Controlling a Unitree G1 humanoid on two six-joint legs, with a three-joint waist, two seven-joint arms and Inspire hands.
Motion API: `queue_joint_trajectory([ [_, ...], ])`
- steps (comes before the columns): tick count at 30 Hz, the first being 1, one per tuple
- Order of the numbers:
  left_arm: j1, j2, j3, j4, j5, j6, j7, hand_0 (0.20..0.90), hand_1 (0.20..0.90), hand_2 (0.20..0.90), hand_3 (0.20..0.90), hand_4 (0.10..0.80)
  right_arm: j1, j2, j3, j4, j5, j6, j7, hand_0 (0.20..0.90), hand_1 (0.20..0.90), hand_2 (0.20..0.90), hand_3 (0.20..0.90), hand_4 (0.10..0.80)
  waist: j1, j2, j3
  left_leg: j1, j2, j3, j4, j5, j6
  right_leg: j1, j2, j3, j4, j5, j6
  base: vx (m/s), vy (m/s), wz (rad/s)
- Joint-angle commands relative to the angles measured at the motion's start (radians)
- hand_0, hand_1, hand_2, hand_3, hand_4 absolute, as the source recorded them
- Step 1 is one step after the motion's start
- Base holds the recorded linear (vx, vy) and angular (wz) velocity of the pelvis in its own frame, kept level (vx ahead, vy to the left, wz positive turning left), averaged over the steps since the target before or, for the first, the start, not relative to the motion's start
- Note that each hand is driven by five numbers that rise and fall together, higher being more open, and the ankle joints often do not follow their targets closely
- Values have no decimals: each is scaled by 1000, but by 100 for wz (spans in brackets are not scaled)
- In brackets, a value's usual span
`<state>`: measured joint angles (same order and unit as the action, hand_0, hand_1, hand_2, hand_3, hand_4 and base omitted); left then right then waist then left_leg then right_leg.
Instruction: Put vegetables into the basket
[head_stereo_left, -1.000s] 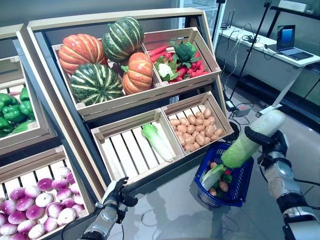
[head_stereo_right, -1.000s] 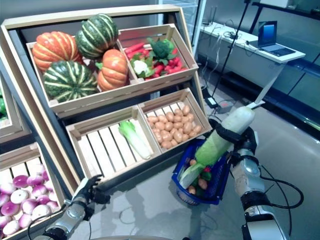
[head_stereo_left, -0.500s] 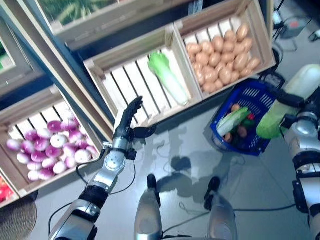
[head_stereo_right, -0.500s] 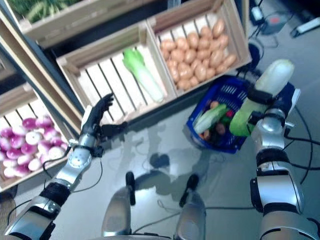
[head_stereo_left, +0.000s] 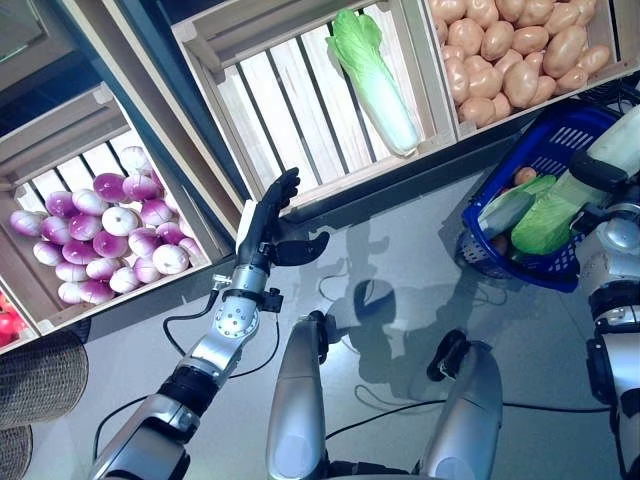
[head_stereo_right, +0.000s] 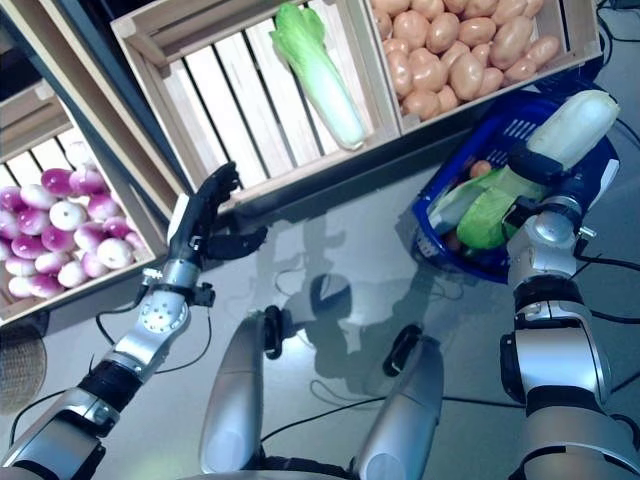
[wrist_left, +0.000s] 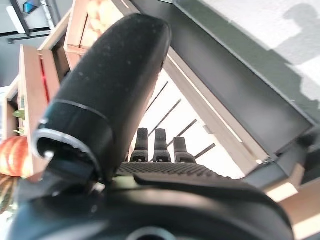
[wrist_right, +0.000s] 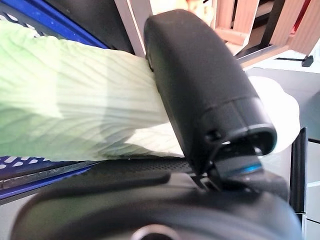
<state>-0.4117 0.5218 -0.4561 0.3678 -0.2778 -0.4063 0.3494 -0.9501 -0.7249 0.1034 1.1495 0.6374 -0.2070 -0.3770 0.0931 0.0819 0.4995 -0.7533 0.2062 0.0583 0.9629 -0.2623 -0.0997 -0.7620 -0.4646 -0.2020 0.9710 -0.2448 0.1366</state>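
Over the blue basket (head_stereo_right: 440, 240), the right hand (head_stereo_right: 548, 170) grips a napa cabbage (head_stereo_right: 545, 160); the left hand (head_stereo_left: 263, 222) hangs empty with fingers straight, beside a slatted crate (head_stereo_left: 300, 110).

Left hand (head_stereo_left: 262, 232) raised, fingers straight, thumb spread, holding nothing; right hand (head_stereo_right: 535, 172) curled around a held item.

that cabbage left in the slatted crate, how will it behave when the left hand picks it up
The napa cabbage is long and narrow, so gripped near one end it would probably droop or swing. Its leafy green top looks loose and likely crushes; the white stem end seems firmer. It may roll slightly on the crate slats if the open left hand nudges it.
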Motion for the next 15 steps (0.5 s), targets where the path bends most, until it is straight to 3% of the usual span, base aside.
queue_joint_trajectory([
  [1,-53,38,33,-125,33,-179,67,900,900,900,900,800,-90,-101,17,-29,25,-88,-45,900,900,900,900,800,0,17,-53,43,21,19,-40,-75,-1,42,10,2,65,-95,-54,-47,-2,2],
  [4,-66,47,32,-141,61,-174,87,900,900,900,900,800,-81,-94,13,-12,43,-80,-11,900,900,900,900,800,1,12,-55,60,26,11,-37,-98,-11,56,15,5,70,-114,-39,75,-29,0],
  [5,-69,49,32,-142,61,-173,90,900,900,900,900,800,-82,-95,13,-12,42,-78,-8,900,900,900,900,800,0,12,-53,55,26,15,-51,-70,-4,51,14,-1,56,-88,-48,-50,-3,-3],
  [15,-113,107,51,-132,75,-162,141,900,900,900,900,800,-72,-100,27,1,72,-56,70,900,900,900,900,800,-9,-1,-58,114,46,31,-148,-24,-9,98,37,-4,-18,-53,-33,14,-1,-6],
])
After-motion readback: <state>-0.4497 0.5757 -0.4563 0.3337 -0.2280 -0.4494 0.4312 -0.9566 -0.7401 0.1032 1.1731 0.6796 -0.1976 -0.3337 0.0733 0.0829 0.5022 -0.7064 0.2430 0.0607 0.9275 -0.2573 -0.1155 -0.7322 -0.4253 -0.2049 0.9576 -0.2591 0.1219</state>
